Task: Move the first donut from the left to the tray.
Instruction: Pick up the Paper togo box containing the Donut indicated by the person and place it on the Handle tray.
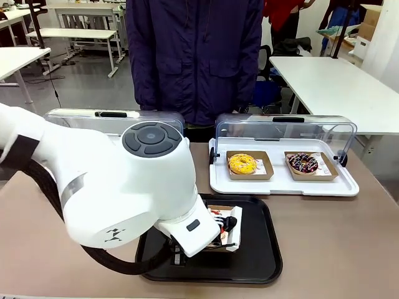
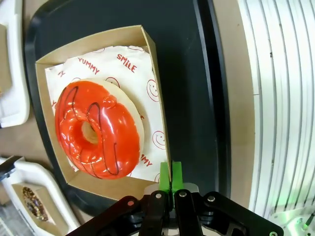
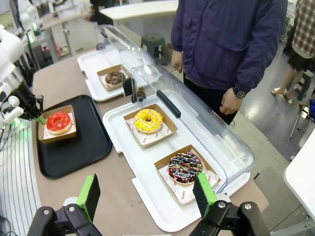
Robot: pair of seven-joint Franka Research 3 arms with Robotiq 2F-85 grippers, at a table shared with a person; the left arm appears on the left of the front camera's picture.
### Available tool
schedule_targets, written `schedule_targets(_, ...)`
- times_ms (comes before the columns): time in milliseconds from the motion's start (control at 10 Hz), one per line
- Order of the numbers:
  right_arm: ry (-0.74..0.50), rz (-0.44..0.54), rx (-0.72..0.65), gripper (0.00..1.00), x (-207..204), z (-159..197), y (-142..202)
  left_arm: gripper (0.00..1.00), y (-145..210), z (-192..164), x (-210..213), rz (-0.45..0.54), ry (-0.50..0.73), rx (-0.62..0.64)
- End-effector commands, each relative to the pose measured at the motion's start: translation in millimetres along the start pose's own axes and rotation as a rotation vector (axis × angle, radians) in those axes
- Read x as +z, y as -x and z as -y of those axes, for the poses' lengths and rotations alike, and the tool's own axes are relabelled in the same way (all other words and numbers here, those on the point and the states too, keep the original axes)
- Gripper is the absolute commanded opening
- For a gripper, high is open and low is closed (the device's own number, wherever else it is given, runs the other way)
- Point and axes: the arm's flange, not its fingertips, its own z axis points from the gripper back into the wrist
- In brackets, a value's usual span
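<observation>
red-glazed donut (image 2: 97, 129), glossy, dark drizzle lines, in cardboard box (image 2: 147, 44) pinched by left hand (image 2: 171, 173)

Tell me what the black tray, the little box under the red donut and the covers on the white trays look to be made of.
Black tray: apparently smooth moulded plastic, with a raised rim and rounded corners.
Box: brown cardboard, matte with folded walls, lined with printed white paper.
Covers: clear, glossy, probably hard plastic; the tray's back shows through.
Red donut: wet-looking glaze.

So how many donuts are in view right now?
4: red-glazed donut on the black tray; chocolate donut in the far display tray; yellow donut and sprinkled chocolate donut in the near one.
</observation>
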Motion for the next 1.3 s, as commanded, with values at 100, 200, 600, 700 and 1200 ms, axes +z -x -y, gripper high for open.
schedule_targets(100,0.002,0.031,0.027,1.00,-1.0,1.5,-1.5,0.01,19.3,16.9,-28.1,-0.021,-0.030,-0.002)
schedule_targets(200,0.002,0.031,0.027,1.00,-1.0,1.5,-1.5,0.01,18.3,20.0,-32.9,-0.042,-0.026,-0.007)
schedule_targets(600,0.002,0.031,0.027,1.00,-1.0,1.5,-1.5,0.58,21.2,22.1,-41.3,-0.036,0.015,0.057)
schedule_targets(700,0.002,0.031,0.027,1.00,-1.0,1.5,-1.5,0.58,21.4,20.8,-39.8,-0.029,0.021,0.065)
schedule_targets(1200,0.002,0.031,0.027,1.00,-1.0,1.5,-1.5,1.00,15.0,-0.5,29.9,-0.038,0.064,0.137)
